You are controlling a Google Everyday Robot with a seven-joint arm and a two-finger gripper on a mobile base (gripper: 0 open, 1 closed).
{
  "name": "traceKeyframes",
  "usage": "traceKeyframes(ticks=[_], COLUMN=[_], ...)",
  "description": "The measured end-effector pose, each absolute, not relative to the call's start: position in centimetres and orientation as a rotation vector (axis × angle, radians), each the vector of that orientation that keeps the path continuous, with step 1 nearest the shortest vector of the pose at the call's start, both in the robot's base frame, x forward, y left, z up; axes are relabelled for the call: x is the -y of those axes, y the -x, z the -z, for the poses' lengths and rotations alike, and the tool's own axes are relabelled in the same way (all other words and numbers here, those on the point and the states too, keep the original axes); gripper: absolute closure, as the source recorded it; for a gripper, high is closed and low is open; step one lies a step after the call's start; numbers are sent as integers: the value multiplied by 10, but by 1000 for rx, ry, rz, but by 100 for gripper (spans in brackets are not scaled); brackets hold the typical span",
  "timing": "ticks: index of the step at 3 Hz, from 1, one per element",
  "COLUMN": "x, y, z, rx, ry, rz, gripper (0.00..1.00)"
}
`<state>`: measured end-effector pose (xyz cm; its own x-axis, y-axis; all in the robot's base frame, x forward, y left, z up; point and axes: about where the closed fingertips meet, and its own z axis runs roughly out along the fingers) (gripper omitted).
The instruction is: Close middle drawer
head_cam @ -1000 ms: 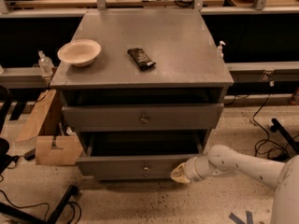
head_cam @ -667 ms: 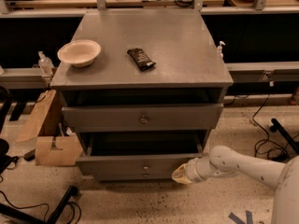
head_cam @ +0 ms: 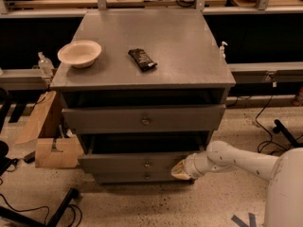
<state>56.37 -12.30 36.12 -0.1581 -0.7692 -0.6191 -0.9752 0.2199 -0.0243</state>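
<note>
The middle drawer point(head_cam: 137, 162) of the grey cabinet is pulled partway out. It has a low flat front with a tiny round knob point(head_cam: 147, 164), and its dark box shows behind the front. My gripper point(head_cam: 182, 169) is at the end of the white arm point(head_cam: 236, 159), which reaches in from the right. The gripper rests against the right end of the middle drawer's front. The taller top drawer point(head_cam: 142, 119) with its larger knob sits above. The short bottom drawer front point(head_cam: 142, 177) shows just below.
A white bowl point(head_cam: 79, 53) and a dark snack bar point(head_cam: 142, 59) lie on the cabinet top point(head_cam: 189, 46). A cardboard box point(head_cam: 49, 141) stands on the floor to the left. Cables and a black stand leg point(head_cam: 61, 207) lie at the lower left.
The gripper has shifted slightly up and toward the cabinet. The middle drawer front sits a little further in, so the bottom drawer front now shows beneath it.
</note>
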Motion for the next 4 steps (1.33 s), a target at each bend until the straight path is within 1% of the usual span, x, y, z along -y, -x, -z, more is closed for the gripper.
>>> traceKeyframes(ticks=[1, 2, 3, 4], x=[115, 115, 107, 107], y=[-588, -588, -609, -609], z=[-372, -372, -379, -379], rx=[-1970, -1969, -1954, -1954], ry=[1627, 1628, 1641, 1641], rz=[-482, -481, -442, -442], gripper=[100, 100, 100, 100])
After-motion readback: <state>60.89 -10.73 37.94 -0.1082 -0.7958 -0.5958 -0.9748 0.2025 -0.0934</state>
